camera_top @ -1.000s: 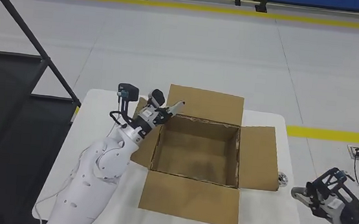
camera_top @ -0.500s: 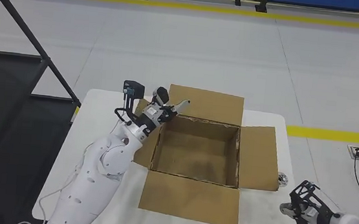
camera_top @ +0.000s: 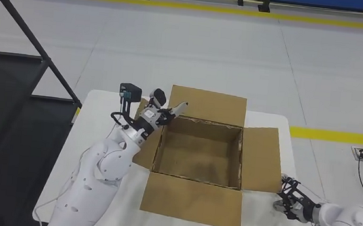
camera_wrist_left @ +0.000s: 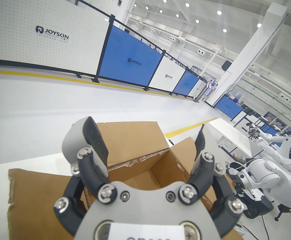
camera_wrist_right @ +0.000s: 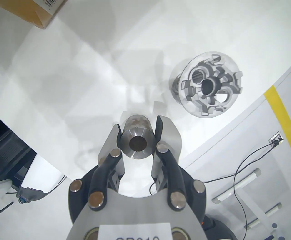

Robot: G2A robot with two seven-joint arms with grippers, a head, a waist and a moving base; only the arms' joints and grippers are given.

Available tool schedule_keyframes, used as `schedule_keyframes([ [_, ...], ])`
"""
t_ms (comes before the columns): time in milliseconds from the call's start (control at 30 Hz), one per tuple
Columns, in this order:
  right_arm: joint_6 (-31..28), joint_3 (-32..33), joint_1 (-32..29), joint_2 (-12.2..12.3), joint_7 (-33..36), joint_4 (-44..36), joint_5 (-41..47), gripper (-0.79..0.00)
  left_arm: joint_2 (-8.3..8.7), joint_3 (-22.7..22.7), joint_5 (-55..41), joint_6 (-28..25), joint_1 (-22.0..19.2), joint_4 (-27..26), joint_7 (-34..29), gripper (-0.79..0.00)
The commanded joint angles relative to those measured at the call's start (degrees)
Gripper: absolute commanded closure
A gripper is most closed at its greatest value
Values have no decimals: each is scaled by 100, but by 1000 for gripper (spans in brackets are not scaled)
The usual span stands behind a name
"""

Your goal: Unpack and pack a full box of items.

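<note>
between right fingers (camera_wrist_right: 159, 128), a metal cylinder (camera_wrist_right: 136, 139)

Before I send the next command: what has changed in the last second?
The right gripper came in from beyond the table's right edge toward the box. It is now over the table beside the spool, shut on a metal cylinder. The left gripper stayed open above the box's far left corner. Box and spool did not move.

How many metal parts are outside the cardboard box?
2: a grey hollow metal cylinder gripped by the right gripper, and a round grey metal hub on the white table. Others may be hidden.
</note>
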Motion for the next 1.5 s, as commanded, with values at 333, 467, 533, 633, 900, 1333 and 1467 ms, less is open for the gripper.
schedule_keyframes([
  [333, 46, 13, 42, 48, -223, 73, 135, -785, -8, 7, 67, 23, 36, -79, -90, -785],
  [467, 140, 369, -134, 106, -352, -216, 211, -785, -10, -4, 74, 12, 50, -99, -83, -785],
  [533, 254, 683, -263, 137, -454, -394, 435, -785, -9, -23, 72, 11, 63, -121, -74, -785],
  [633, 358, 1216, -464, 184, -603, -720, 827, -785, -5, -90, 76, 15, 100, -174, 45, -785],
  [900, 599, 1816, -328, 217, -735, -635, 3270, -785, 36, -587, 93, 114, 362, -455, 812, -785],
  [1333, 895, 1491, 19, 221, -163, -311, 4827, -785, 191, -1990, 218, 779, 1387, -1010, 1461, -785],
  [1467, 1339, 1073, 501, 249, 789, 59, 5557, -668, 200, -2115, 172, 810, 1545, -1083, 1530, -785],
])
